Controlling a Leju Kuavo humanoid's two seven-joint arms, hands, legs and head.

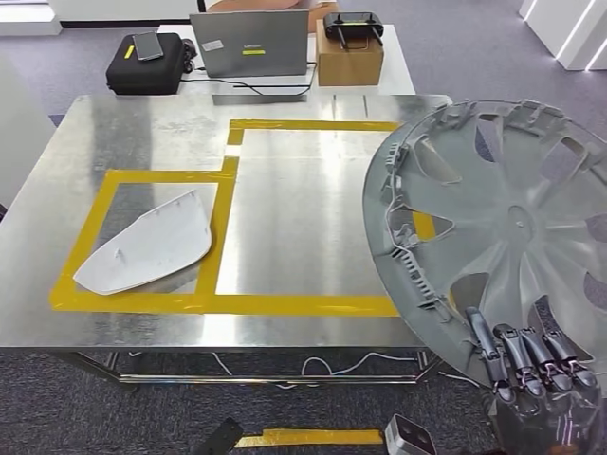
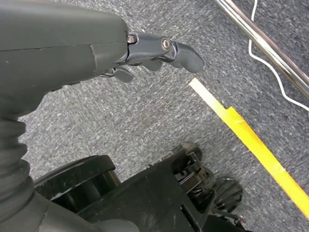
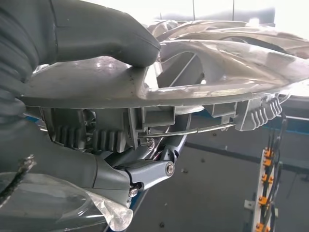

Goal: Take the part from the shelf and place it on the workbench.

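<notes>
Steel-topped workbench point(image 1: 286, 246) fills the head view, marked with yellow tape point(image 1: 222, 303) in two joined rectangles; a white moulded panel point(image 1: 147, 245) lies inside the rectangle near the left edge, its narrow end toward the front left corner. Over the front right corner the right hand point(image 1: 533, 374) holds a grey wheel cover point(image 1: 501, 227) by its lower rim, the dark fingers point(image 1: 512, 355) lying across the ribbed inner face, and the cover stands tilted above the bench's right edge, hiding part of the tape there. Beyond the far edge sit a black case point(image 1: 147, 64), a grey laptop point(image 1: 254, 43) and a cardboard box point(image 1: 349, 57) with a black controller point(image 1: 353, 24) on top. From the left wrist, the left hand point(image 2: 146, 53) hangs over grey carpet point(image 2: 146, 116) with its fingers loosely apart and holding nothing, a strip of yellow floor tape point(image 2: 255, 145) and a white cable point(image 2: 269, 67) beyond it. From the right wrist, the thick thumb point(image 3: 109, 36) presses on the cover's smooth face while the fingers clamp the clipped rim from the other side
</notes>
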